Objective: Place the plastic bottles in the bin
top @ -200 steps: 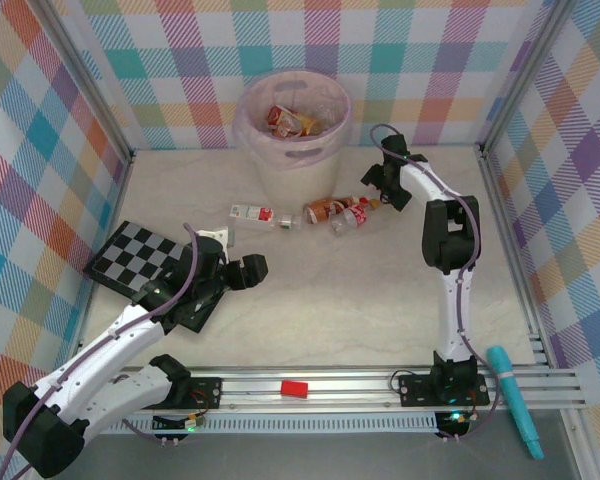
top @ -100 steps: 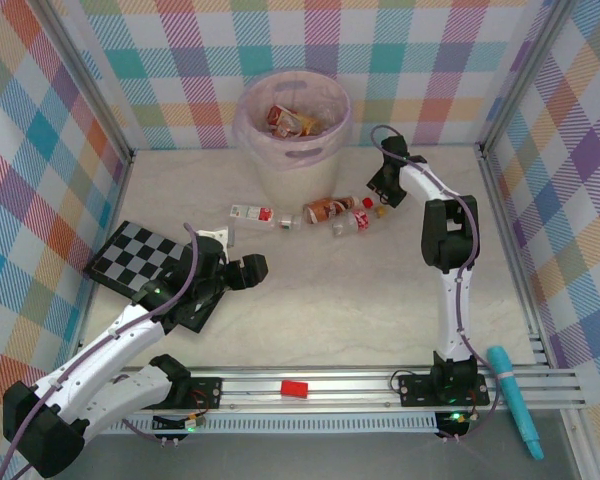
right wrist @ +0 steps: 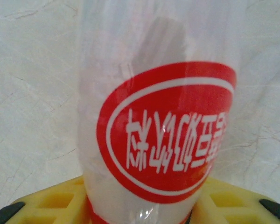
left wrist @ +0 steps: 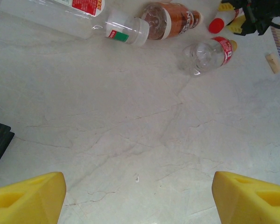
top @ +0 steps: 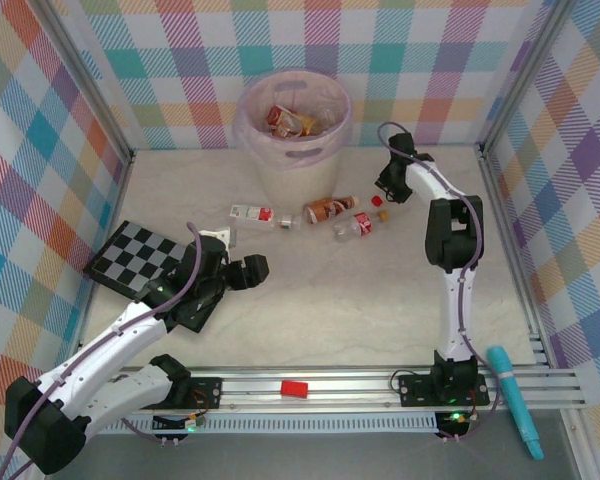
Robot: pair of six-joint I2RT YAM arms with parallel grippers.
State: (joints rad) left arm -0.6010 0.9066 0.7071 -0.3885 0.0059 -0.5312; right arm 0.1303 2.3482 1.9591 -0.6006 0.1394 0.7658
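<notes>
Top external, one bin (top: 292,170), one bottle (right wrist: 163,140) pinched by right hand (top: 384,193), left hand (top: 252,268) spread

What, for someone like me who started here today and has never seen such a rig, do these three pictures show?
Two robot arms are bolted at the near edge of a table, and each ends in a two-finger gripper. The wide picture comes from a fixed camera above and behind them. The other two come from cameras on the wrists. The left gripper is open and holds nothing. The right gripper is closed on a red-labelled bottle. Three more bottles lie on the table in front of the bin, which already holds some. A checkered board lies at the left.
</notes>
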